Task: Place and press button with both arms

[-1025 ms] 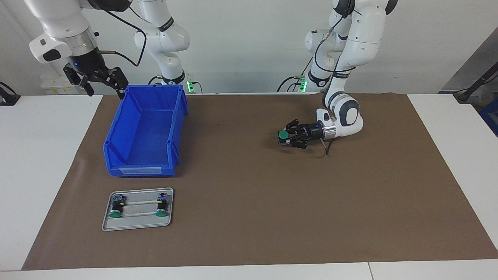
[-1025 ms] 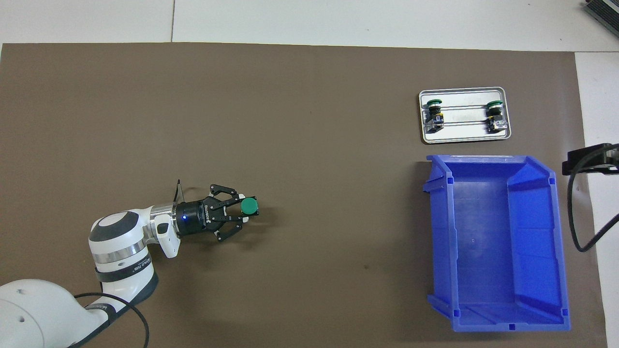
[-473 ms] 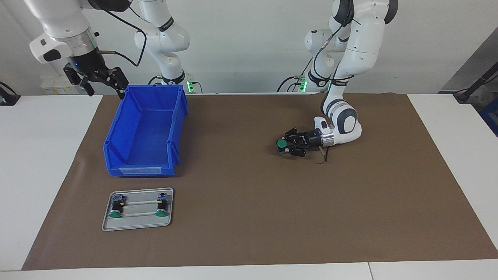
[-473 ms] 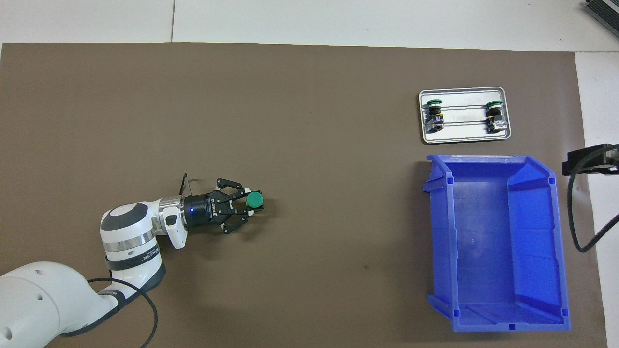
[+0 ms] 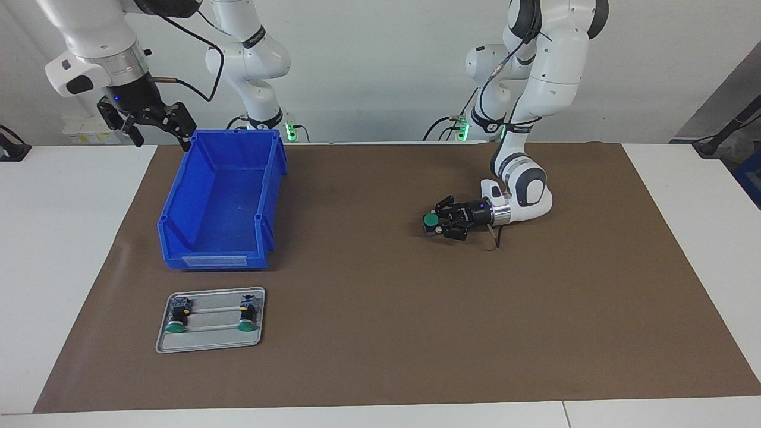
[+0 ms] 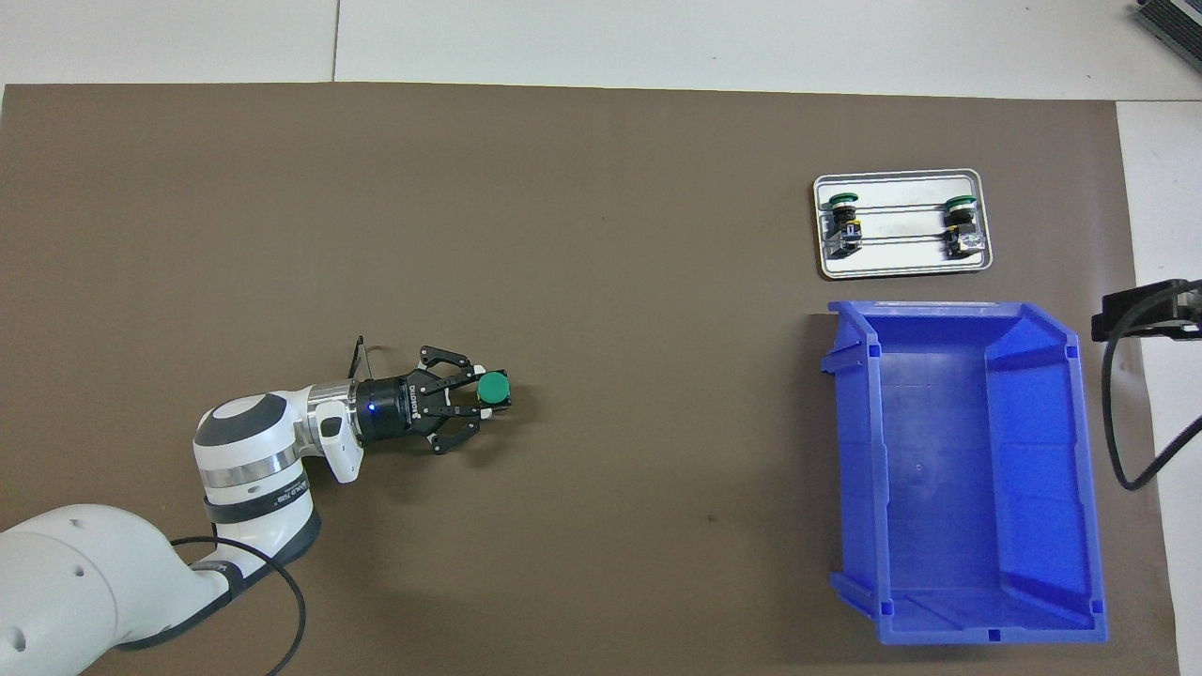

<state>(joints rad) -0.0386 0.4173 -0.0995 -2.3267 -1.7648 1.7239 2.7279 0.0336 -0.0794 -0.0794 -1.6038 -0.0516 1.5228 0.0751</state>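
A button [image 5: 429, 220] with a round green cap facing up and a black body is in my left gripper [image 5: 437, 225], which is shut on the body. The gripper lies level, low over the brown mat [image 5: 380, 297] near its middle, toward the left arm's end. From above, the button [image 6: 492, 387] shows at the tip of the left gripper [image 6: 482, 400]. I cannot tell whether the button touches the mat. My right gripper [image 5: 159, 135] hangs open in the air beside the blue bin [image 5: 214, 258], holding nothing.
The blue bin [image 6: 958, 469] is empty and stands at the right arm's end. Farther from the robots than the bin, a metal tray [image 5: 208, 343] [image 6: 901, 268] holds two more green-capped buttons [image 5: 176, 315] [image 5: 246, 314] lying on their sides.
My left gripper came down toward the mat with the button and shifted slightly toward the table's middle, then nearly stopped. The right arm has not moved.
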